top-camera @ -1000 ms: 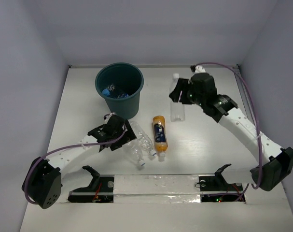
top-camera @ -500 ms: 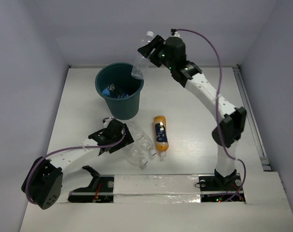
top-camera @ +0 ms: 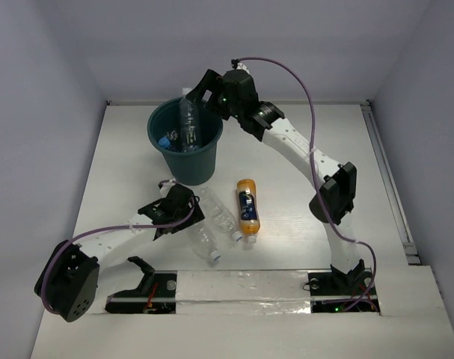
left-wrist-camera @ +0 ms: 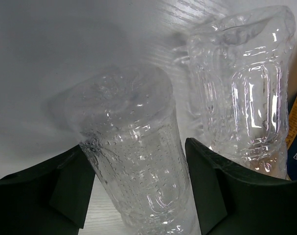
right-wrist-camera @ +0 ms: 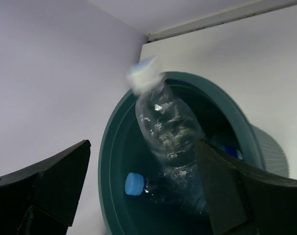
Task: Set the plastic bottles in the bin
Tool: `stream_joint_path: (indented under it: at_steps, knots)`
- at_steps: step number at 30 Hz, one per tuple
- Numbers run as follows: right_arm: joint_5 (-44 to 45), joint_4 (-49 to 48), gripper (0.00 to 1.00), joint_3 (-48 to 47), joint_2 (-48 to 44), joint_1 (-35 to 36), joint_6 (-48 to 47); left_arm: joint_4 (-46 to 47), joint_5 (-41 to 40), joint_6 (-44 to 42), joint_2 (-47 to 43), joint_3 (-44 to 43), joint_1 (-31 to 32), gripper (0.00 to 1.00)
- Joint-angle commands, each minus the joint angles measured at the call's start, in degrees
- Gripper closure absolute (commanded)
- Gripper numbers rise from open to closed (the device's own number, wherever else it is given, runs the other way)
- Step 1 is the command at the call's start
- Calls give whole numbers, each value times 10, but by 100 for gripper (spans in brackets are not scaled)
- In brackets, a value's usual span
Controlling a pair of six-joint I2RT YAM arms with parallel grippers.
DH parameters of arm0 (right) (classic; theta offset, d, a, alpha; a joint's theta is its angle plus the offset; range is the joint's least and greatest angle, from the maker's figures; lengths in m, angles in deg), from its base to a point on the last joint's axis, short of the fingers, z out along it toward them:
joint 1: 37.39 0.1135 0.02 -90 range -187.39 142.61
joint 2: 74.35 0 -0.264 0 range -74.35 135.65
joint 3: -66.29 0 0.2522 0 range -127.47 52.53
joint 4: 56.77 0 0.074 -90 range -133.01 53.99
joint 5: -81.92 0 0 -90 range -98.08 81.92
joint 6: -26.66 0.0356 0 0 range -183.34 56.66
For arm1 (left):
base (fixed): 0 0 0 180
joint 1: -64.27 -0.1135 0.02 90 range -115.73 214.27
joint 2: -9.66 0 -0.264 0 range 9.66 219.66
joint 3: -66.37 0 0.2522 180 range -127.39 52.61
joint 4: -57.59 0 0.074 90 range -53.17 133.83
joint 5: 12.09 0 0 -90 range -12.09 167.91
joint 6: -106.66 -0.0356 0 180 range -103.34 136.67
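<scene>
The dark teal bin (top-camera: 194, 166) stands at the back left. My right gripper (top-camera: 196, 91) is open above its rim (right-wrist-camera: 107, 161), and a clear crinkled bottle (top-camera: 188, 124) drops loose between the fingers into the bin (right-wrist-camera: 168, 127). Blue-capped bottles (right-wrist-camera: 134, 184) lie inside. My left gripper (top-camera: 186, 212) is open low on the table, its fingers (left-wrist-camera: 207, 181) close on either side of a clear bottle (left-wrist-camera: 133, 156). A second clear bottle (top-camera: 221, 217) lies beside it (left-wrist-camera: 256, 98). The orange bottle with a dark label (top-camera: 247, 206) lies to the right.
The right arm (top-camera: 301, 157) stretches from the front right across the table to the bin. A taped rail (top-camera: 241, 288) with two black brackets runs along the near edge. Grey walls close the left, back and right.
My right arm swung left from beside the bin to over it and let go of the clear bottle, which now falls in. The bottle at my left gripper shifted slightly.
</scene>
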Motion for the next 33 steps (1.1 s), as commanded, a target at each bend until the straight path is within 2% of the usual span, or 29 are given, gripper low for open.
stream_joint_path:
  at_steps: [1,6,8,9,10,11,13,14,15,16,19,21,23,24,25,27,28,31,33]
  knots:
    - [24,-23,7,7,-63,-5,-45,-3,-20,-9,-7,-5,2,36]
    - [29,3,7,16,-102,-5,-80,-46,-26,-7,-58,-17,2,44]
    - [30,3,19,70,-133,-5,-104,-69,-31,-8,-89,-27,2,45]
    - [30,-2,30,102,-154,-5,-115,-95,-33,-9,-103,-37,2,47]
    - [30,-11,51,140,-206,-5,-139,-110,-35,-8,-114,-45,2,47]
    - [26,-36,61,235,-235,-5,-150,-120,-26,-4,-142,-52,2,47]
    - [1,-55,82,330,-292,-5,-178,-154,-18,-2,-166,-83,2,49]
    - [-7,-60,84,375,-344,-5,-184,-171,-19,-2,-185,-99,2,50]
    - [-19,-59,84,457,-367,-5,-187,-204,-25,-2,-192,-137,2,52]
    - [-28,-59,85,495,-389,-5,-193,-221,-29,-5,-198,-160,2,52]
    - [-48,-61,81,625,-459,-5,-194,-266,-50,-15,-196,-256,2,54]
    - [-51,-64,77,671,-490,-5,-194,-283,-56,-23,-171,-327,2,54]
    - [-51,-73,59,720,-503,-5,-189,-287,-62,-38,-149,-378,2,54]
    - [-51,-77,41,735,-509,-5,-191,-284,-75,-48,-124,-432,2,54]
    - [-51,-77,35,735,-508,-5,-193,-281,-87,-59,-109,-462,2,54]
    - [-73,-77,25,736,-500,-5,-198,-279,-137,-98,-45,-525,2,54]
    - [-73,-78,20,736,-488,-5,-201,-271,-146,-113,-22,-591,-6,54]
    - [-65,-71,12,731,-452,-5,-203,-249,-167,-166,72,-707,-34,54]
    - [-69,-67,11,724,-432,-5,-203,-234,-201,-191,132,-770,-48,54]
